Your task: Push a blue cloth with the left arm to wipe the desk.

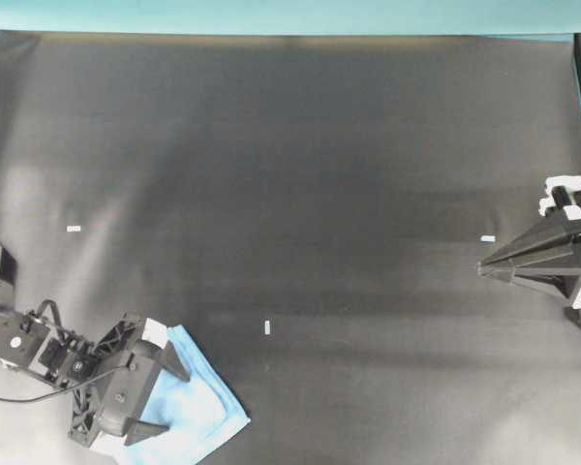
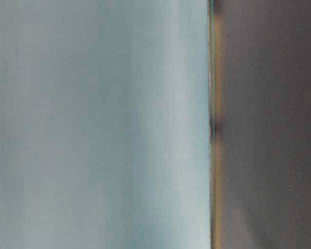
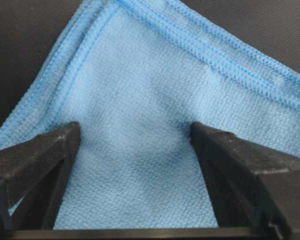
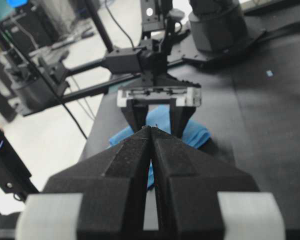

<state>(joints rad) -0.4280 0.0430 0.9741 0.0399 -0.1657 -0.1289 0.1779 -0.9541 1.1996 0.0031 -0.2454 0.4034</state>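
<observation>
The blue cloth (image 1: 201, 412) lies folded on the black desk (image 1: 320, 194) in the near left corner. The left arm's gripper (image 1: 172, 399) stands open over it, with both fingertips set down on the fabric and wide apart. In the left wrist view the cloth (image 3: 140, 90) fills the frame between the two black fingers (image 3: 40, 160), and nothing is pinched between them. My right gripper (image 1: 482, 266) hovers at the right edge, shut and empty. Its closed tips (image 4: 151, 129) point across the desk at the cloth (image 4: 197, 132).
Three small white specks lie on the desk: one at the left (image 1: 74, 229), one in the middle (image 1: 267, 327), one near the right gripper (image 1: 487, 237). A teal strip (image 1: 290, 15) runs along the far edge. The table-level view is a blur.
</observation>
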